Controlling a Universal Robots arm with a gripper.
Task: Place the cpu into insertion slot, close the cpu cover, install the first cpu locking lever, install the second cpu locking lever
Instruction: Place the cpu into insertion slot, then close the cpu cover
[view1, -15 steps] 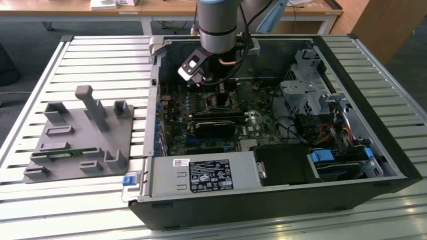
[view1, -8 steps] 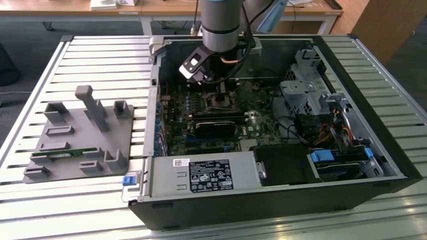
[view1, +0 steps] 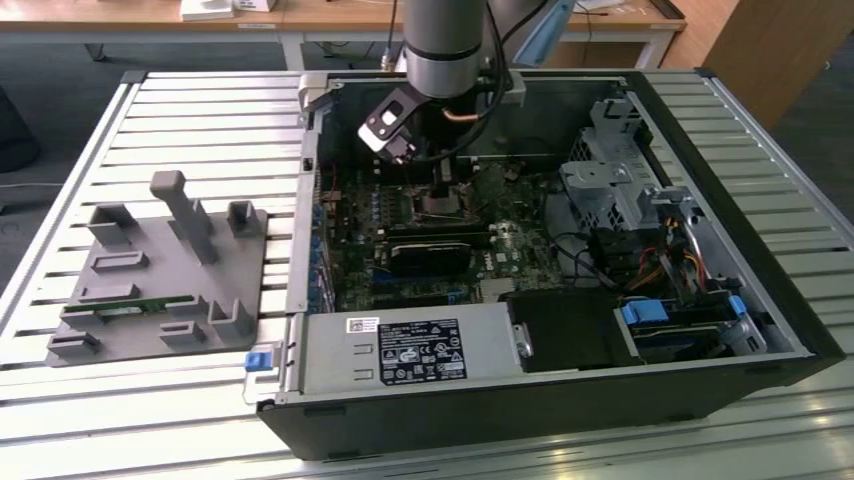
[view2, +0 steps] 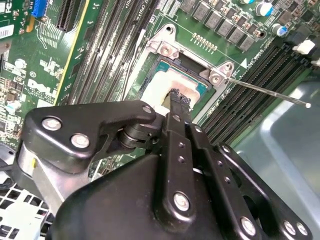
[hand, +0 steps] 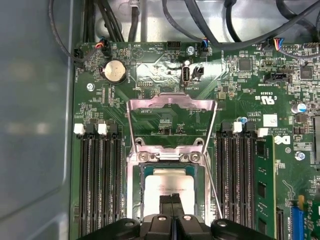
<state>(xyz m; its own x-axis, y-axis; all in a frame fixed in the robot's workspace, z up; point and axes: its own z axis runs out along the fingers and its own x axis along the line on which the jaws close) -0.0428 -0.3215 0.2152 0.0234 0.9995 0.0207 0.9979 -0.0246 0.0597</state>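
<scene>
Over the slot (hand: 132, 192) mid-board, gripper (hand: 171, 201) pinched shut, tips at seated cpu (hand: 167, 181); cover (hand: 172, 102) flipped open. Likely cover-closing step: needs contact on cover's free edge.

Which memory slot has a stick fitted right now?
The green memory stick fills the slot farthest from the insertion slot, toward the blue connector; others sit empty.

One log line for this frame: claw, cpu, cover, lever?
claw: shut, tips at cpu top | cpu: in insertion slot | cpu cover: open | locking lever: unlatched, sticking out
</scene>
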